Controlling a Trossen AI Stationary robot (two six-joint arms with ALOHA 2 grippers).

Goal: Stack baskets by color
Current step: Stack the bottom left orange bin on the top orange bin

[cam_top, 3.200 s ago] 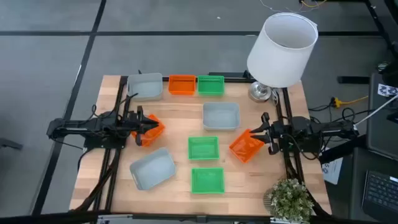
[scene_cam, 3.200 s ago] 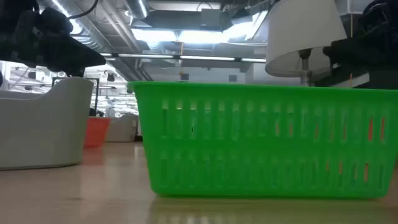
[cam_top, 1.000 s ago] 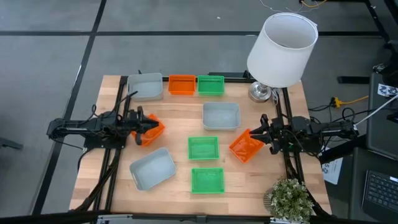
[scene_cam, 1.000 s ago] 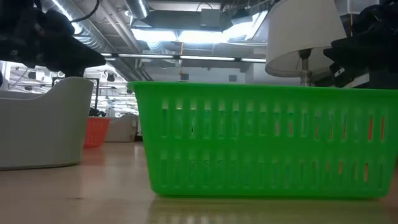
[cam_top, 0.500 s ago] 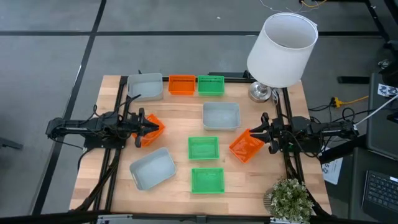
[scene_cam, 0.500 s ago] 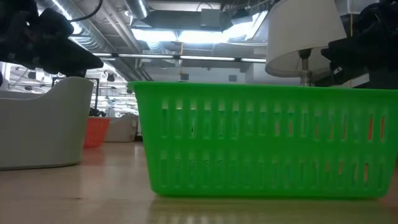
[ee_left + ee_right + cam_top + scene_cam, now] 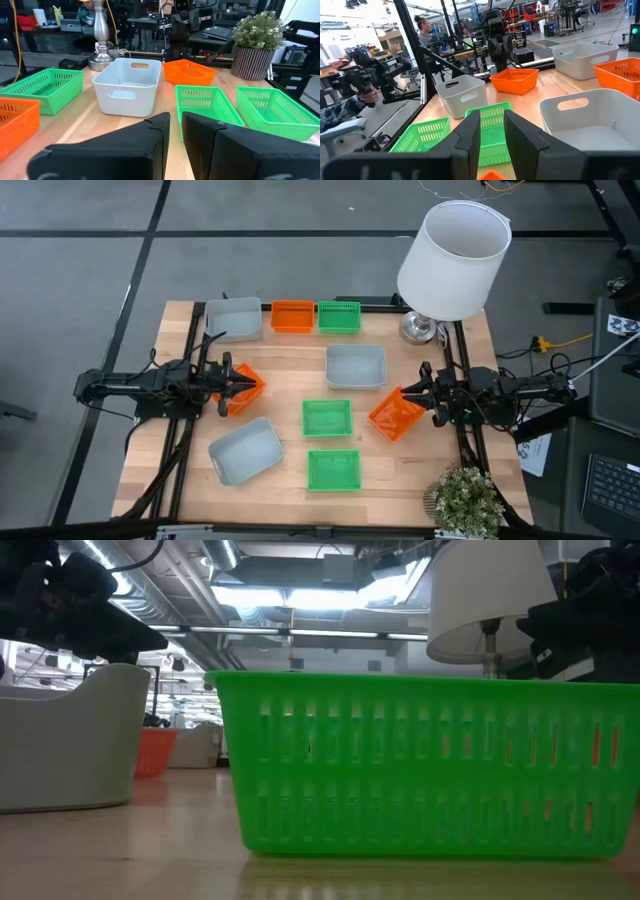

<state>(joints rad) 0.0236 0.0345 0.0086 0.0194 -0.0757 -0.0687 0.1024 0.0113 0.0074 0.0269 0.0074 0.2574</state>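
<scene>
Baskets: nine lie spread over the wooden table (image 7: 290, 365), none nested in another.
Left gripper (image 7: 236, 384): at the table's left side, jaws nearly shut on nothing, held above an angled orange basket (image 7: 245, 389) on the wood.
Left grey baskets: one (image 7: 233, 318) at the far left corner, another (image 7: 245, 450) near the front, angled.
Back row: an orange basket (image 7: 292, 316) just beside a green basket (image 7: 339, 316).
Middle: a grey basket (image 7: 355, 366), then a green basket (image 7: 327, 418) and another green one (image 7: 333, 469) toward the front.
Right gripper (image 7: 415, 402): at the right side, jaws part closed on nothing, held above a second angled orange basket (image 7: 394, 416).
In the way: a white lampshade (image 7: 453, 260) overhangs the far right corner; a potted plant (image 7: 465, 500) stands at the front right.
</scene>
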